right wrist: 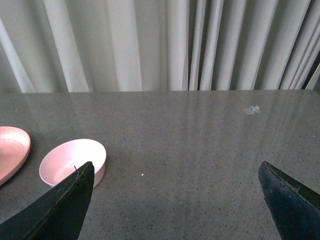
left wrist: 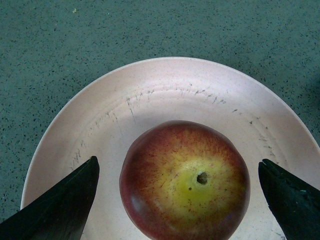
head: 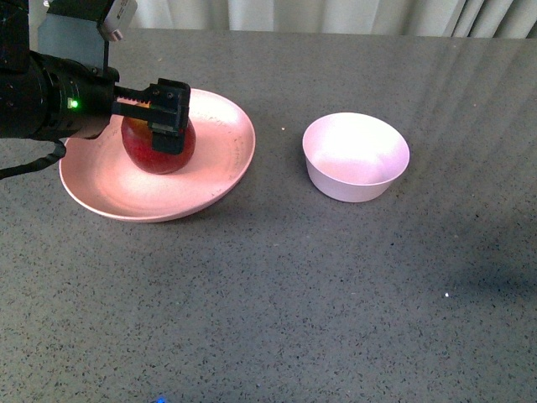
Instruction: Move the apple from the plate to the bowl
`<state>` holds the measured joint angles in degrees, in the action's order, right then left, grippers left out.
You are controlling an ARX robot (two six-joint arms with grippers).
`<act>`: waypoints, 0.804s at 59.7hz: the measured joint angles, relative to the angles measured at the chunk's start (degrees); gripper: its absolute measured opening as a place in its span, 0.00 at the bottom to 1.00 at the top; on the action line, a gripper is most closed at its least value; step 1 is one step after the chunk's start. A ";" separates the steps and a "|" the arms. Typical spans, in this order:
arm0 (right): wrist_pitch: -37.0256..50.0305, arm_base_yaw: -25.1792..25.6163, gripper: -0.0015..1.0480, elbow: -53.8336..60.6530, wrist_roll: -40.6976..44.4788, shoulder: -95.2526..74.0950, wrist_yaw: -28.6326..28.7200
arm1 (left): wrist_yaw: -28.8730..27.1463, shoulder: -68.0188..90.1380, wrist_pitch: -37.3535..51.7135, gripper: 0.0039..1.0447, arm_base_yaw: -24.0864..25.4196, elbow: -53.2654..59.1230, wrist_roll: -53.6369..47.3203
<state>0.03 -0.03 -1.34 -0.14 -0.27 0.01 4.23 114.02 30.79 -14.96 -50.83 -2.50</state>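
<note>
The dark red apple [head: 155,153] sits on the wide pink plate [head: 226,159] at the left of the table. My left gripper [head: 170,117] hangs open right over the apple, a finger on each side and not touching it. In the left wrist view the apple [left wrist: 185,181] shows its yellow stem patch between the two dark fingertips [left wrist: 75,197], with the plate [left wrist: 165,95] beneath. The small pale bowl [head: 356,156] stands empty to the right of the plate. My right gripper [right wrist: 175,192] is open above bare table, the bowl [right wrist: 72,162] off to one side.
The table is dark grey speckled stone [head: 294,302]. White curtains [right wrist: 160,45] hang behind its far edge. A small pale scrap [right wrist: 251,109] lies on the table in the right wrist view. The plate's rim [right wrist: 12,150] just shows there too.
</note>
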 joint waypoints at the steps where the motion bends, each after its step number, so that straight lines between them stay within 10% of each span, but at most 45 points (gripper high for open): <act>1: 0.00 0.00 0.91 0.02 0.00 0.00 -0.02 | 0.00 0.13 0.00 0.92 -0.04 0.00 -0.09; 48: 0.00 0.00 0.91 0.00 0.00 0.00 0.00 | -1.73 2.56 -0.04 0.83 -1.27 0.07 -2.34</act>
<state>0.03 -0.03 -1.34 -0.14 -0.27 0.01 2.50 116.57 30.74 -16.23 -50.76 -4.84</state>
